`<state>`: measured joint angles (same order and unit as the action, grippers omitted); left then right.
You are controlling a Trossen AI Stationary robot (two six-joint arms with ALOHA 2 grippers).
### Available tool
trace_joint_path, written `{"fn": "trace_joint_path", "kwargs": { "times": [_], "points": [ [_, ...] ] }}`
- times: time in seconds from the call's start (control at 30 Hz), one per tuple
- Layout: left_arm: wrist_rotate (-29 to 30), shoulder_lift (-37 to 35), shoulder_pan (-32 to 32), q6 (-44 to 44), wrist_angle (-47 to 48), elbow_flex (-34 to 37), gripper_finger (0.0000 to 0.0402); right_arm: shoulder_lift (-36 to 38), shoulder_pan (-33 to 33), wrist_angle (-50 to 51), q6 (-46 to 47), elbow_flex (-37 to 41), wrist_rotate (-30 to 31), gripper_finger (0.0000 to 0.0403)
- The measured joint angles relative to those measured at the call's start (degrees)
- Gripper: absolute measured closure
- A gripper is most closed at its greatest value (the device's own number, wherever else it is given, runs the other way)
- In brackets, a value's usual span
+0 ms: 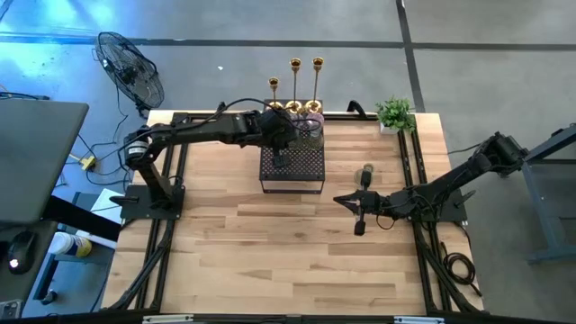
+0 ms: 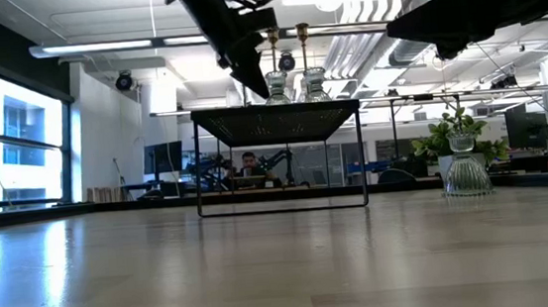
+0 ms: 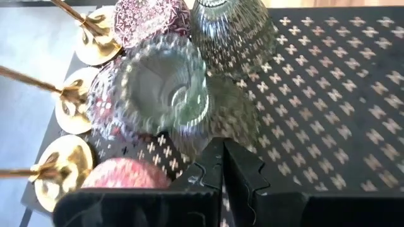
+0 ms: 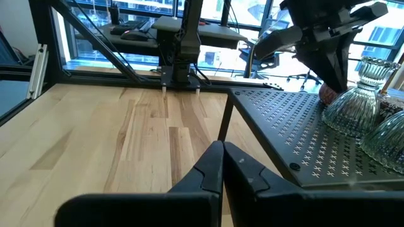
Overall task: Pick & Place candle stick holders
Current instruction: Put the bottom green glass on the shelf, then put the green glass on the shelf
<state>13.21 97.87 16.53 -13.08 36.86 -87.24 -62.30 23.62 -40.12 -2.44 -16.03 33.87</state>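
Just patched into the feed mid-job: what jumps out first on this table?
The black mesh stand at the table's far middle draws the eye, its far end crowded with glass cups and three gold candlesticks. The left gripper hovers over that cluster with fingers shut and nothing between them. The right gripper waits above bare wood to the stand's right, also shut, and a small potted plant sits at the far right corner.
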Motion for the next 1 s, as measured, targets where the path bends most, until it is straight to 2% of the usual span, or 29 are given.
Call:
{"fn": "trace_joint_path", "kwargs": {
  "times": [0.17,0.23,0.3,0.43,0.53,0.73,0.83,1.0],
  "points": [
    [-1.8,-4.1,-1.4,-0.1,4.7,0.2,0.0396,0.0,0.0,0.4,0.1,0.0,0.0,0.0402],
    [-2.7,-7.2,-2.8,-0.1,3.7,3.1,0.0396,0.0,0.0,0.6,0.7,0.0,0.1,0.0402],
    [-4.6,-11.2,-4.5,0.0,-0.6,8.0,0.0396,0.0,0.1,1.0,1.5,0.0,0.3,0.0402],
    [-8.2,-21.4,-7.4,1.4,-13.4,22.7,0.0396,0.1,0.5,3.9,5.3,-0.6,2.0,0.0402],
    [-8.7,-29.6,-9.4,3.6,-24.0,34.4,0.0396,0.9,1.8,16.4,10.6,-5.3,4.6,0.0401],
    [-8.6,-45.1,-12.2,9.3,-38.9,53.2,0.0396,-1.1,7.7,50.9,38.7,-16.2,9.7,0.0402],
    [-8.9,-50.9,-12.6,10.8,-43.9,59.8,0.0396,-3.0,12.7,61.2,55.0,-16.9,9.8,0.0402],
    [-9.3,-56.6,-12.4,12.1,-47.9,66.5,0.0396,-6.4,20.0,73.5,85.8,-14.8,14.7,0.0398]
  ]
}}
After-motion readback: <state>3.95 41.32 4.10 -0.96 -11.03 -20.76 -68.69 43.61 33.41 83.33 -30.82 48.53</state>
